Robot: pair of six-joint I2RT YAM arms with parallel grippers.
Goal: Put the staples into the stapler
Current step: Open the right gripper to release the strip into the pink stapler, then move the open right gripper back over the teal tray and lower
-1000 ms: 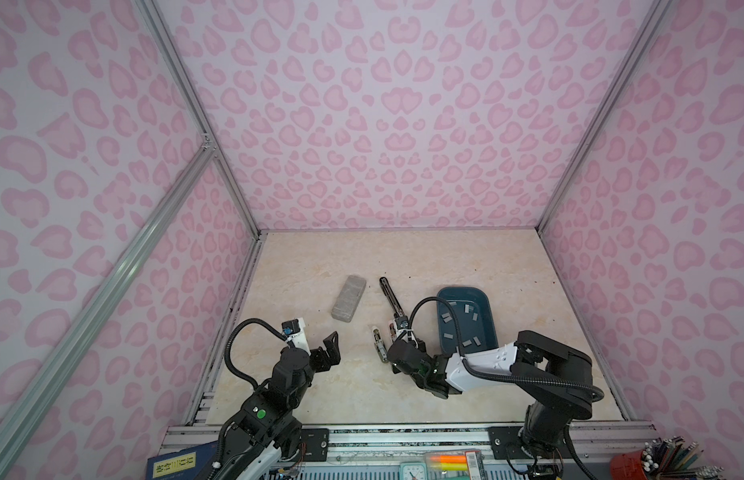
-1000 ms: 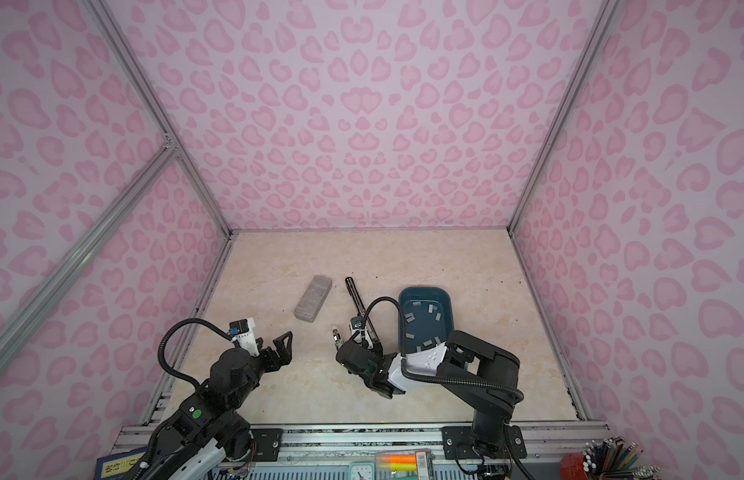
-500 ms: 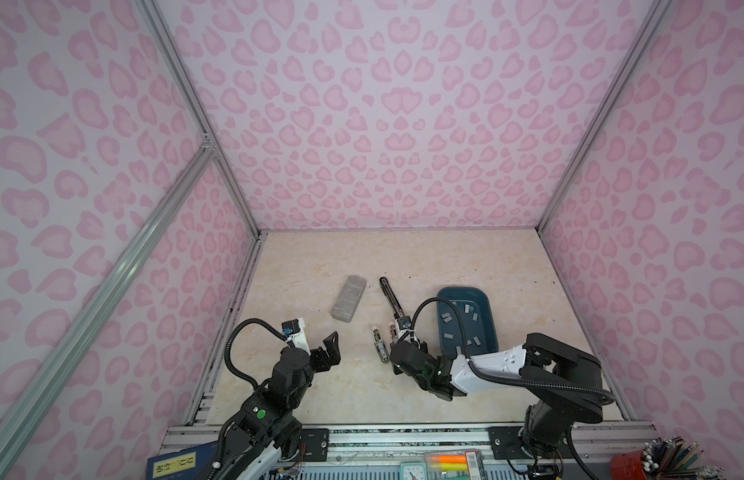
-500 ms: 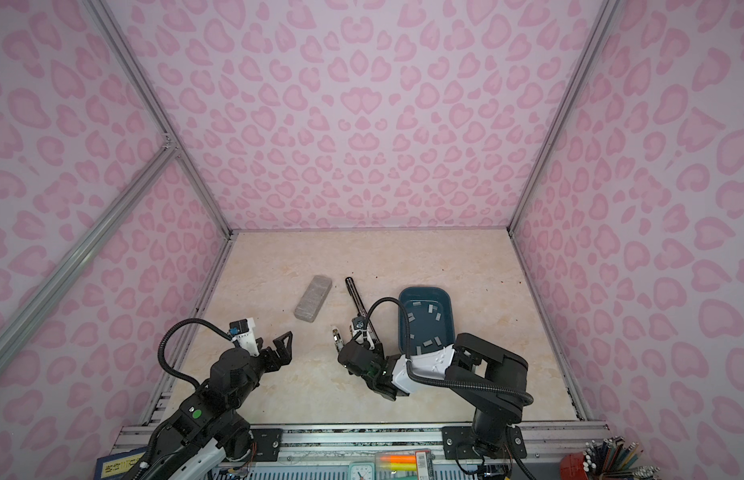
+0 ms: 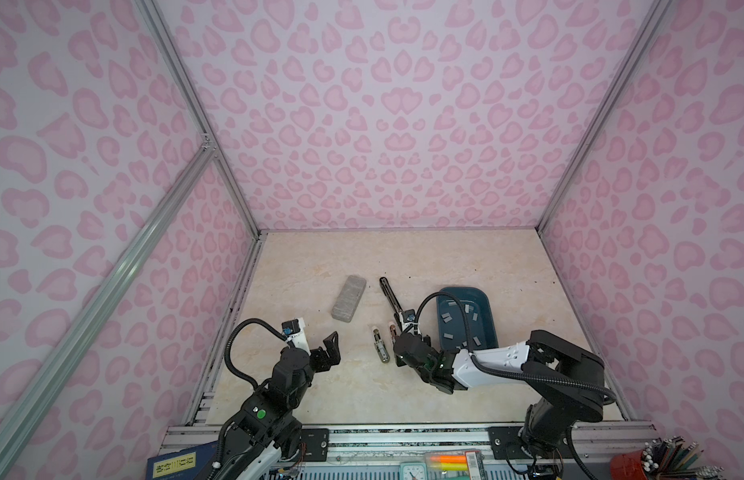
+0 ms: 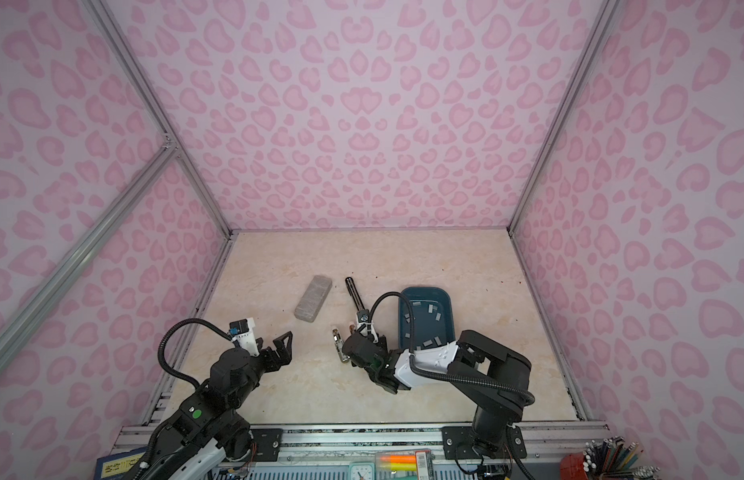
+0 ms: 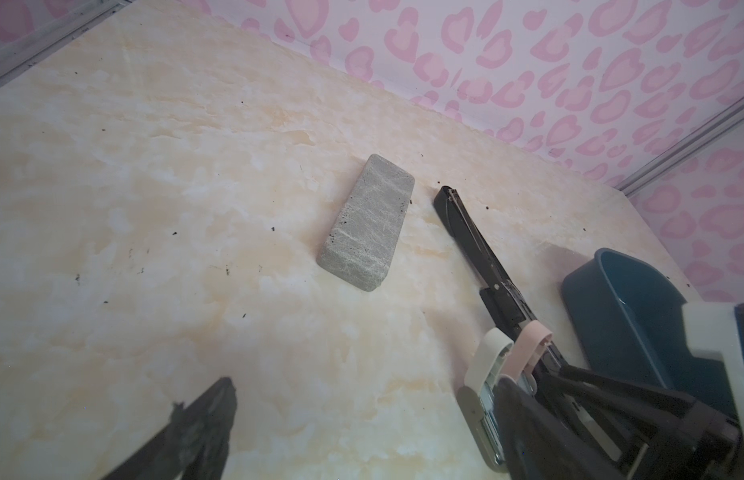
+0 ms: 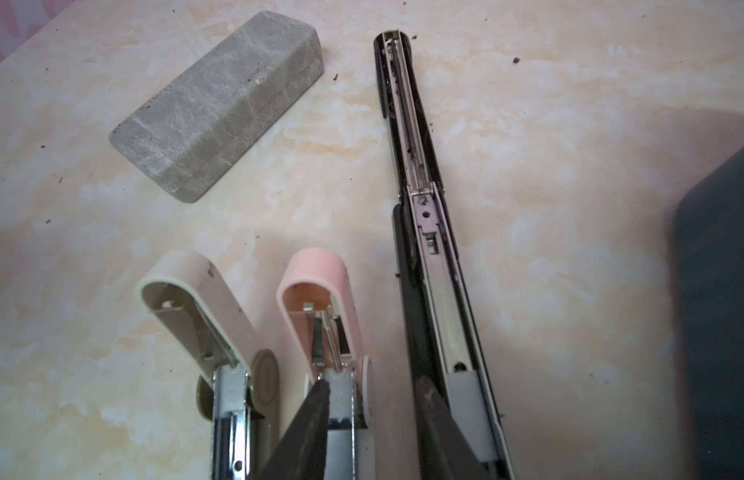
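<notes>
The black stapler lies opened flat on the table, its metal channel facing up. A flat grey strip lies in that channel. More staples lie loose in the blue tray to the stapler's right. My right gripper is low over the staplers with its jaws apart and nothing between them. One finger overlaps the pink stapler; the other overlaps the black stapler's near end. My left gripper hangs wide open and empty over bare table at the front left.
A cream stapler lies open beside the pink one. A grey speckled block sits left of the black stapler. Patterned walls close in the table on three sides, and a metal rail runs along the front edge.
The right arm's elbow has drifted a little to the right while its wrist stays by the staplers. The left arm has not moved.
</notes>
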